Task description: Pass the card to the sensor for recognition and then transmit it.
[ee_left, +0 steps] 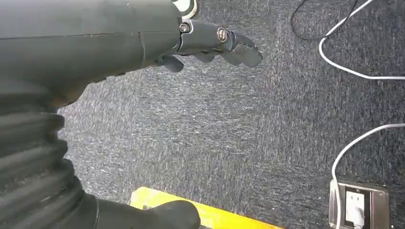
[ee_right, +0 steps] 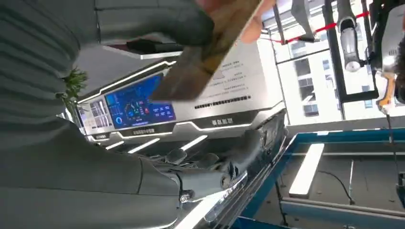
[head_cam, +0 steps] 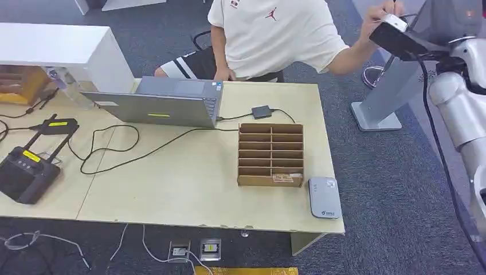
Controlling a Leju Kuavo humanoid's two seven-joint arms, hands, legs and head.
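Observation:
My right hand (head_cam: 395,37) is raised off the table's far right corner, where a person's hand (head_cam: 379,14) reaches to it. Up close, a brownish card (ee_right: 210,57) lies blurred under my thumb (ee_right: 153,21), and the person's fingertips (ee_right: 253,29) pinch its outer edge. My darker fingers (ee_right: 239,152) are stretched out well apart from the thumb and the card. The grey sensor (head_cam: 325,197) lies flat at the table's front right corner. My left hand (ee_left: 95,43) hangs over the carpet, fingers (ee_left: 239,47) spread and holding nothing.
A cardboard slotted rack (head_cam: 270,154) with one card (head_cam: 282,178) in its nearest slot stands beside the sensor. An open laptop (head_cam: 166,103), cables and a black controller (head_cam: 26,172) occupy the table's left. The person (head_cam: 275,34) sits behind the table. A floor socket (ee_left: 356,210) is below.

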